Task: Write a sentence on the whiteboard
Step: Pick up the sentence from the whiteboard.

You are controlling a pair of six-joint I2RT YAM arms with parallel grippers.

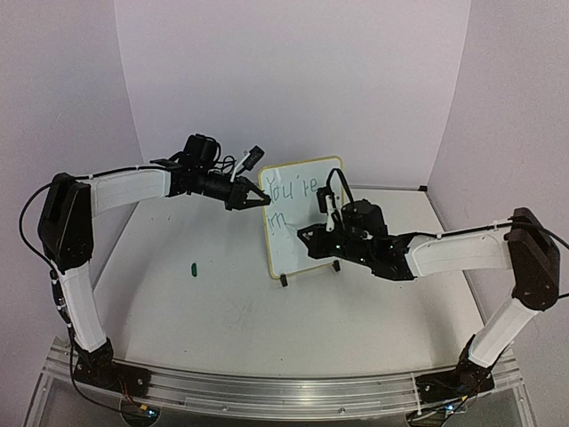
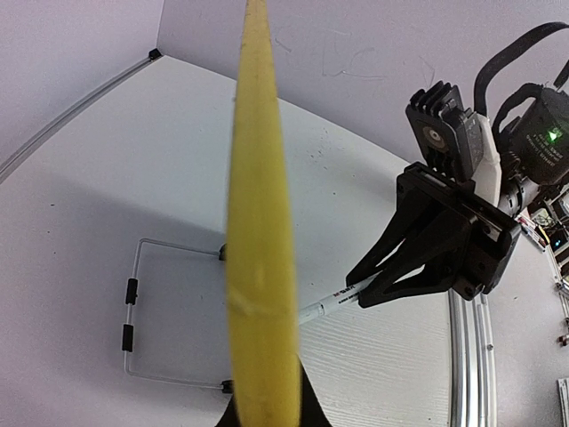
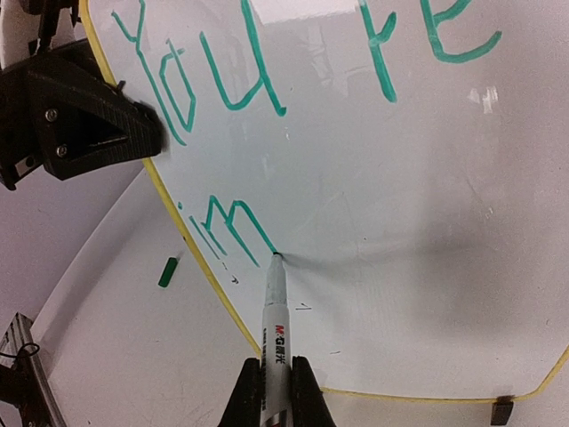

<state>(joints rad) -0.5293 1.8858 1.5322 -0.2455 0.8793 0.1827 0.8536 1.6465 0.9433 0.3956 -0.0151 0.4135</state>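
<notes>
Two letters into line two of the sentence (image 3: 233, 233), right gripper (image 3: 276, 378) clenched on the marker (image 3: 274, 320), tip touching the whiteboard (image 3: 418, 222) at the "m"'s right end, left gripper (image 1: 252, 197) clamping its left edge.

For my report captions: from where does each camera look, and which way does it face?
Top external: above and behind the arm bases, looking down at the table; both arms show, left gripper on the whiteboard, right gripper holding the marker.
Left wrist: at the board's edge, looking along its yellow frame toward the right gripper; own fingers barely visible.
Right wrist: facing the board's front, down the marker to the sentence; own fingertips at bottom.
Shared: both wrist views show the marker and the opposite gripper.
</notes>
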